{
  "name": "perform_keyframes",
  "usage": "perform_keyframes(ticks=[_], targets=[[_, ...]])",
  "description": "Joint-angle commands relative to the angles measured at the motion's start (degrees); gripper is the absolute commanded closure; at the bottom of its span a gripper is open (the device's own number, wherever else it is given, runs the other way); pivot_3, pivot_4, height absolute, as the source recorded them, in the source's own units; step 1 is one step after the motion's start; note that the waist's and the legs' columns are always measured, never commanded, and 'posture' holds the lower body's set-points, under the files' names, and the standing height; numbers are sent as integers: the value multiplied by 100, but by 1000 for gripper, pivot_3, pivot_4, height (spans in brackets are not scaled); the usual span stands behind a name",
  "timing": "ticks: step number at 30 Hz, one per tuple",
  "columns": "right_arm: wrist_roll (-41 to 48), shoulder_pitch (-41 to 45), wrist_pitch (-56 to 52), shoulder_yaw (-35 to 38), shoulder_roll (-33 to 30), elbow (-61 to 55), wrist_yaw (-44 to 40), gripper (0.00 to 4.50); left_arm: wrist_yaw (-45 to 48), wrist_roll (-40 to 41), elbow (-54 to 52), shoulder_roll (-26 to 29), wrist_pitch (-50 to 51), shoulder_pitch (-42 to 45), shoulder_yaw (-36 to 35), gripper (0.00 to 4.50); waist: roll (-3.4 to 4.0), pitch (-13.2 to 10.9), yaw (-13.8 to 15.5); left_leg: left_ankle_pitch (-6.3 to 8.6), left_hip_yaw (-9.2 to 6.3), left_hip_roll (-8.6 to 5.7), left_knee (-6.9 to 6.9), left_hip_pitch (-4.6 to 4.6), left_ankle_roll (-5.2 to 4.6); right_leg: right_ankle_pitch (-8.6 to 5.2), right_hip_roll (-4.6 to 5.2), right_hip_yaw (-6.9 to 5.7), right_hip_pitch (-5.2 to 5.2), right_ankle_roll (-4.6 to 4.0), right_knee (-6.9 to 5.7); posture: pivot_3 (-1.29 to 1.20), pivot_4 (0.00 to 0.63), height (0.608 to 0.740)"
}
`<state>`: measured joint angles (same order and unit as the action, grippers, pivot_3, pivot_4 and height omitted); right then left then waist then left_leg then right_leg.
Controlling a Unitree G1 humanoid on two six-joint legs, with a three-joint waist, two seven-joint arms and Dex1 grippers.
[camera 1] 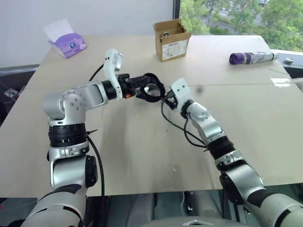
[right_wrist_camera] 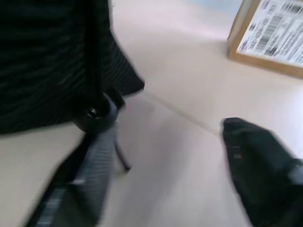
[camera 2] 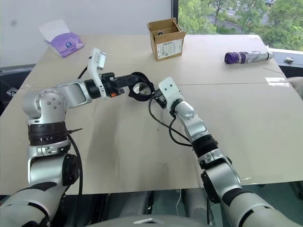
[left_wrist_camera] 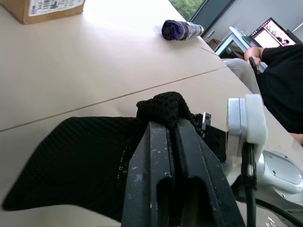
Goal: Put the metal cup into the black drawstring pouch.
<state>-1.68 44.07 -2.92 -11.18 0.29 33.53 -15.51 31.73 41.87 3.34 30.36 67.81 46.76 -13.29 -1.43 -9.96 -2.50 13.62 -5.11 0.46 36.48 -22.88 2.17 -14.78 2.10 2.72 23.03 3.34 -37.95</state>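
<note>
So the left gripper (left_wrist_camera: 173, 142) is pinched tight on the rim of the black drawstring pouch (left_wrist_camera: 80, 165), holding it up off the table (camera 1: 142, 156) in front of the robot, nearer to it than the cardboard box (camera 1: 171, 39) at the far edge. My guess is it holds the fabric at the mouth so the opening stays spread and faces the other arm. Makes sense, a floppy bag won't stay open by itself.

The metal cup (camera 1: 151, 88) looks like it's already sitting in the mouth of the pouch. From the head view you can see a shiny round bit ringed by black fabric, on the near side of the box. I can't tell how deep it sits or whether it would stay in if the bag tipped.

The right gripper (right_wrist_camera: 163, 161) is just beside the pouch, on the side away from the left arm, with its fingers (right_wrist_camera: 258, 165) parted and nothing between them. In its own wrist view the pouch's cord and toggle (right_wrist_camera: 94, 113) hang right next to one finger, bare table showing through the gap. I'd read that as an empty hand with the cup out of its grasp.

If I had to call it, the insert step is basically done or very close. The risk now is the cup slipping back out if the left hand tilts the mouth down.

A purple folded umbrella (camera 1: 251, 57) lies off to the right of the box and a tissue pack (camera 1: 66, 40) off to its left, both well apart from the action.
</note>
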Motion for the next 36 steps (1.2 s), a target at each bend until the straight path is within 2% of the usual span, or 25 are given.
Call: perform_keyframes(ticks=[1,3,4,9,19,21,23,24,27,36], targets=[[140,36,465,82,108,0,-257,3275,-25,130,-304,86,3,50,-183,4500,0,0,-12,0,2,-1,0,0,0,0,0,2,0,0,0,0,150,740],[188,-4,560,141,136,-35,-309,4214,-45,153,-329,84,21,36,-210,4500,0,0,-17,0,1,-1,0,0,0,0,0,2,1,0,-2,0,150,740],[222,-31,594,196,150,-79,-297,4368,-53,162,-344,84,25,24,-221,4500,0,0,-20,0,1,0,0,1,0,0,0,1,1,0,-5,0,150,740],[184,-275,599,284,49,-408,-270,4368,-92,247,-340,92,25,-3,-296,4500,0,0,-22,0,0,0,2,2,0,0,0,1,1,0,-11,0,150,740],[287,-1316,-276,359,-331,-2158,-361,4368,-170,385,315,7,135,540,-559,4500,0,0,-4,0,-1,0,4,1,0,0,-1,-1,1,0,-12,0,150,740],[442,-1371,-440,254,-313,-2299,-629,4002,-137,406,430,15,194,630,-545,4500,1,0,-10,0,-2,0,4,2,0,0,-1,-1,1,0,-14,0,150,740],[525,-1366,-554,150,-196,-2296,-739,3232,-70,380,512,39,209,693,-482,4500,0,0,-20,0,-1,0,3,4,-1,0,-2,0,1,0,-14,0,150,740],[497,-1301,-591,114,-92,-2165,-691,3067,-43,365,571,47,215,737,-452,4500,0,0,-32,0,0,-1,4,3,-1,0,-2,1,1,0,-14,0,150,740],[393,-1025,-553,109,170,-1702,-480,1927,61,317,699,91,208,837,-355,4500,0,0,-86,0,-1,1,4,5,0,0,-4,1,1,0,-15,0,150,740],[278,148,260,315,615,142,-17,1927,234,361,549,146,302,843,-206,4500,0,0,-140,0,-1,-1,2,5,0,0,-2,2,1,0,-12,0,150,740]])
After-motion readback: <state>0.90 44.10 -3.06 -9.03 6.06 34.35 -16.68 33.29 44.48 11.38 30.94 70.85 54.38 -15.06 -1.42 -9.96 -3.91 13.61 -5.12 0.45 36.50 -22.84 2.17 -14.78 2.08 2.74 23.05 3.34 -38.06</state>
